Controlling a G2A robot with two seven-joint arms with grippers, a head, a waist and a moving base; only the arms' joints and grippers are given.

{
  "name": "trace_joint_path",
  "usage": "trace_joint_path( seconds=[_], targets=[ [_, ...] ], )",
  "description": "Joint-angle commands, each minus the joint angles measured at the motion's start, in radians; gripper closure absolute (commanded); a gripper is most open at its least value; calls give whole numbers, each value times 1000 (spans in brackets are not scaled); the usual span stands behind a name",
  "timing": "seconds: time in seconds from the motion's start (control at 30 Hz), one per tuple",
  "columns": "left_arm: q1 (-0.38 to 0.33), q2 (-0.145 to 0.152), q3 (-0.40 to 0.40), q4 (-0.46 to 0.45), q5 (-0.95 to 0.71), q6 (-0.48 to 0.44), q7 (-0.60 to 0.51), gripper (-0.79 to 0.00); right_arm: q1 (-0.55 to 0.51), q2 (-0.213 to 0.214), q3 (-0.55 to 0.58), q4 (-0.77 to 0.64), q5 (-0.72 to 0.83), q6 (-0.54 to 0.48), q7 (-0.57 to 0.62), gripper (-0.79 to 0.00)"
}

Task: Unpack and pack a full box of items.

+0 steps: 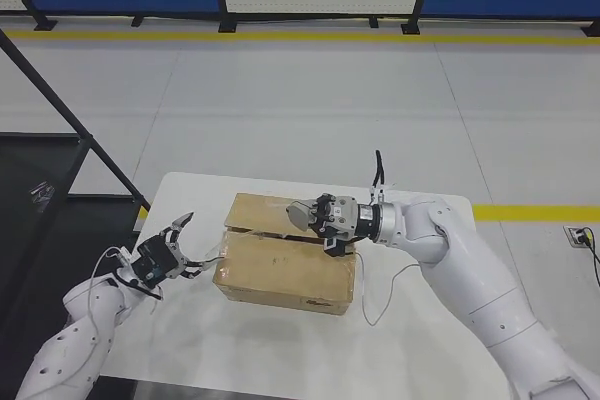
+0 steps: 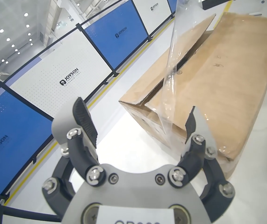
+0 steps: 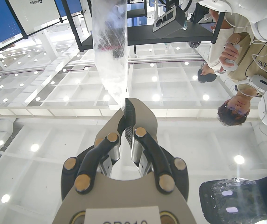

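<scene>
A brown cardboard box (image 1: 285, 260) lies on the white table (image 1: 280, 345), its top flaps closed along a seam and slightly parted at one end. My right gripper (image 1: 305, 213) hovers over the box's top and is shut (image 3: 127, 104) on a strip of clear tape (image 3: 110, 47) that hangs away from it. The same tape strip (image 2: 173, 66) rises from the near end of the box (image 2: 217, 82) in the left wrist view. My left gripper (image 1: 180, 238) stands open (image 2: 135, 106) beside the box's left end, with the tape's lower end next to one finger (image 2: 191, 122).
A thin cable (image 1: 380, 290) trails over the table beside the box's right end. A black metal frame (image 1: 50, 100) and a dark platform (image 1: 30, 190) stand to the left of the table. Bare table surface lies in front of the box.
</scene>
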Motion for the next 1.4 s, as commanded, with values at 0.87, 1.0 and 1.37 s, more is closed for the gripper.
trace_joint_path(
  seconds=[0.87,1.0,1.37],
  targets=[
    [-131,-20,54,133,-69,20,-39,-785,21,55,-106,-57,91,0,18,0],
    [-155,-27,74,169,-73,25,-40,-785,42,52,-122,-23,88,0,28,0],
    [-212,-46,122,241,-90,26,-24,-785,71,44,-133,34,82,0,57,0]
  ],
)
